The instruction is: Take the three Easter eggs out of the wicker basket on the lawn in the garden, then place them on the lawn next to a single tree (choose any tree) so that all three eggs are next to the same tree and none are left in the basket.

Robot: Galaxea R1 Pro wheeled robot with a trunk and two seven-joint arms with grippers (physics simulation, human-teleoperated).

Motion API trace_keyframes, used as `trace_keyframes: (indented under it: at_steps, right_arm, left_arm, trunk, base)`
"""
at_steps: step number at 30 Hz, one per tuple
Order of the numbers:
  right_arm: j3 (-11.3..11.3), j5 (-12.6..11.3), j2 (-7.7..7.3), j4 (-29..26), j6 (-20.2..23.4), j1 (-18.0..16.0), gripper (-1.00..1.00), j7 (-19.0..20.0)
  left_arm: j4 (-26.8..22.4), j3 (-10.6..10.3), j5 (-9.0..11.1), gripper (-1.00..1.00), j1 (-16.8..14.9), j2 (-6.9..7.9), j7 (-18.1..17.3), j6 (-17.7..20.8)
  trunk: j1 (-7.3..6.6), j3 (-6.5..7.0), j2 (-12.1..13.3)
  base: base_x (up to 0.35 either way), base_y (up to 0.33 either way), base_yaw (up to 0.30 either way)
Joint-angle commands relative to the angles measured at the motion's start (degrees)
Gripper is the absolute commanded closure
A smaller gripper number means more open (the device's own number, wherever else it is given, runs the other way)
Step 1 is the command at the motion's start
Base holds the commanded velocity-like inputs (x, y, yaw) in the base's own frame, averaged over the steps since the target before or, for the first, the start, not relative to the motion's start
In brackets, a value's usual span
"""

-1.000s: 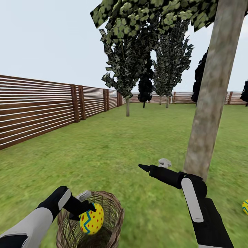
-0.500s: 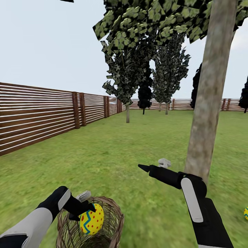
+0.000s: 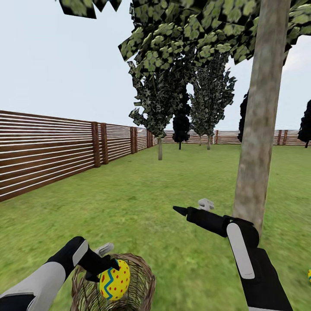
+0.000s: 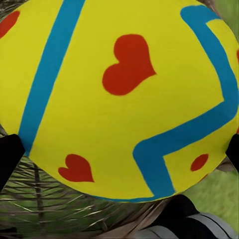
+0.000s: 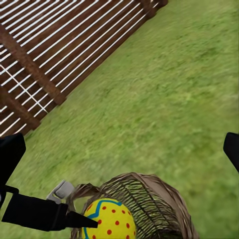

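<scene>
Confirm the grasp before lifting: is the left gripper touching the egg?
Touching. In the head view the left gripper has its dark fingertip pressed against the egg.

- Head view: set high, facing forward and slightly down over the lawn (image 3: 142, 194) toward the far fence (image 3: 47, 147); tree trunk (image 3: 259, 129) close at right, basket (image 3: 138, 276) at the lower edge.
- Left wrist view: very near, pressed up to a yellow egg (image 4: 119, 99); basket weave and a strip of grass behind it.
- Right wrist view: from above, looking down and across the grass to the fence.
- Shared: all three views take in the egg and basket; head and right wrist views share fence and lawn.
</scene>
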Motion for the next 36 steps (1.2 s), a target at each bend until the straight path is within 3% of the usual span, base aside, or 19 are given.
trace_keyframes:
  at_steps: [1, 36]
  right_arm:
    - [-0.2, 0.5, 0.06, 0.0, 0.3, 0.0, -1.0, 0.6]
    - [-0.1, 0.5, 0.09, 0.0, 0.3, 0.0, -1.0, 0.6]
  left_arm:
    - [0.0, 0.2, -0.3, 1.0, 0.0, 0.0, -0.4, 0.2]
    - [0.0, 0.2, -0.3, 1.0, 0.0, -0.01, -0.4, 0.2]
  trunk:
    - [-0.24, 0.11, 0.4]
    - [-7.93, 6.39, 14.4]
  base:
    - [0.0, 0.0, 0.0]
    - [0.0, 0.0, 0.0]
